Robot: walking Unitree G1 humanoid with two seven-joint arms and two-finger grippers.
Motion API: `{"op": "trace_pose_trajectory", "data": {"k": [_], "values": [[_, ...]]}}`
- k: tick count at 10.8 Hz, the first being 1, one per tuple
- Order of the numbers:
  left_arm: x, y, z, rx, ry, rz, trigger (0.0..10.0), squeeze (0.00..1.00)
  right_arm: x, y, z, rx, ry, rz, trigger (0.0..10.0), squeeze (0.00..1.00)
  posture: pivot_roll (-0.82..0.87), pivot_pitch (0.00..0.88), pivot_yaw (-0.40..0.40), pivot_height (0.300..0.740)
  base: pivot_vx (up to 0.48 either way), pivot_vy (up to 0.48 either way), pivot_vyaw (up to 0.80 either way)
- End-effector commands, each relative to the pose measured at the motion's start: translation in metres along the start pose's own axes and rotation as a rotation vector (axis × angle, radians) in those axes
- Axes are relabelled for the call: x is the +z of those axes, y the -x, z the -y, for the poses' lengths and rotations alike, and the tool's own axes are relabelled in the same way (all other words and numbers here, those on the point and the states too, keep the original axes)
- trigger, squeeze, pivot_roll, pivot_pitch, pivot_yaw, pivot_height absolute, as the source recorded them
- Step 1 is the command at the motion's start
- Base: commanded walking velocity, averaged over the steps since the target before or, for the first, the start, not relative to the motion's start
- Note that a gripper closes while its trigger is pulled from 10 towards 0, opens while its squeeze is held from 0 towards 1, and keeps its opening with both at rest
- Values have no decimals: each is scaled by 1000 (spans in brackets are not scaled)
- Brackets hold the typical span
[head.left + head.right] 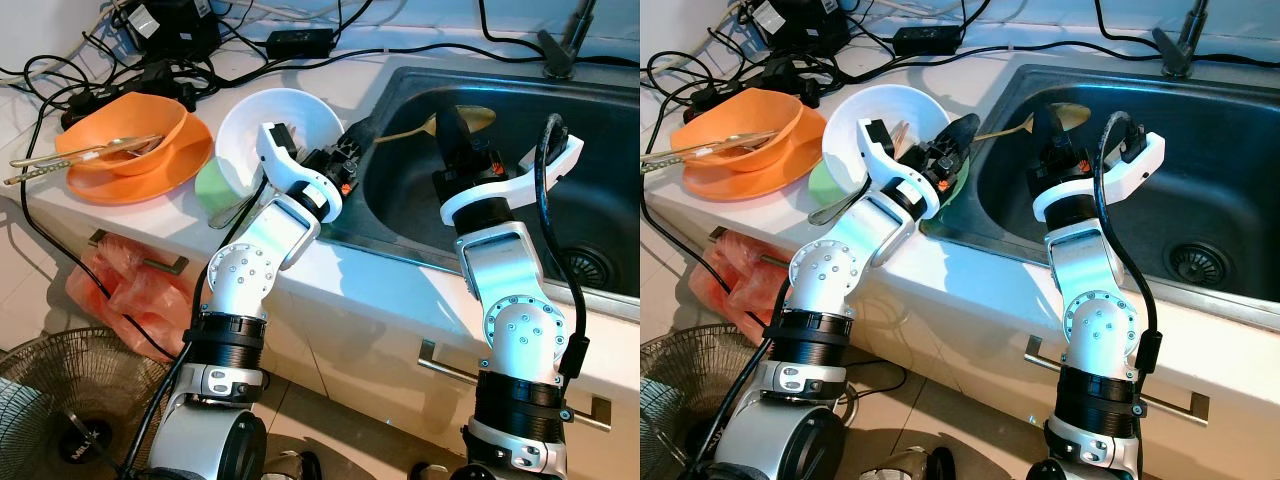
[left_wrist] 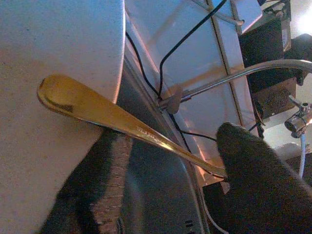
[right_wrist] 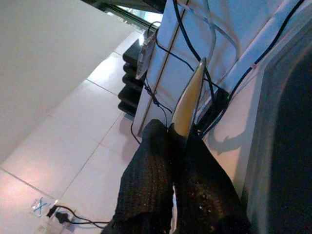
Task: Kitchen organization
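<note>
Right gripper (image 1: 452, 125) over sink (image 1: 600, 150), fingers clamped on gold spoon (image 1: 478, 116). Left gripper (image 1: 962, 135) fingers spread around handle (image 2: 146, 132), beside white bowl (image 1: 250, 125). Handover likely: close left squarely first, then release.

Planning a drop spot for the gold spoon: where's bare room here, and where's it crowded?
Free: the sink floor between the right gripper and the drain, and the counter strip along the sink's front edge. Crowded: the counter left of the sink, with the white bowl, orange bowl and cables. The gold spoon spans both grippers.
</note>
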State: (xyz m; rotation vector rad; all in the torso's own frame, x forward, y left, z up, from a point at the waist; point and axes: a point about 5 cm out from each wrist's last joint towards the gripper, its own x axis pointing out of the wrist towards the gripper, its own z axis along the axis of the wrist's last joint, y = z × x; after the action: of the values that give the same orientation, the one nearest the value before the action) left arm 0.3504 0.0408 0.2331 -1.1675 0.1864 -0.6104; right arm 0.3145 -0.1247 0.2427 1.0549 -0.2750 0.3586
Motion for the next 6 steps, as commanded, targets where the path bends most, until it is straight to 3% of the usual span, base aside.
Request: {"op": "trace_pose_trajectory", "data": {"k": [1, 6], "values": [[-27, -1, 2, -16, 89, -26, 10000, 1000, -4, -4, -8, 26, -23, -2, 0, 0, 8, 126, 174, 740, 0, 0, 0], [-13, -1, 12, -60, 10, 6, 10000, 1000, -8, -7, -19, 91, -45, -30, 0, 0, 11, 128, 165, 740, 0, 0, 0]]}}
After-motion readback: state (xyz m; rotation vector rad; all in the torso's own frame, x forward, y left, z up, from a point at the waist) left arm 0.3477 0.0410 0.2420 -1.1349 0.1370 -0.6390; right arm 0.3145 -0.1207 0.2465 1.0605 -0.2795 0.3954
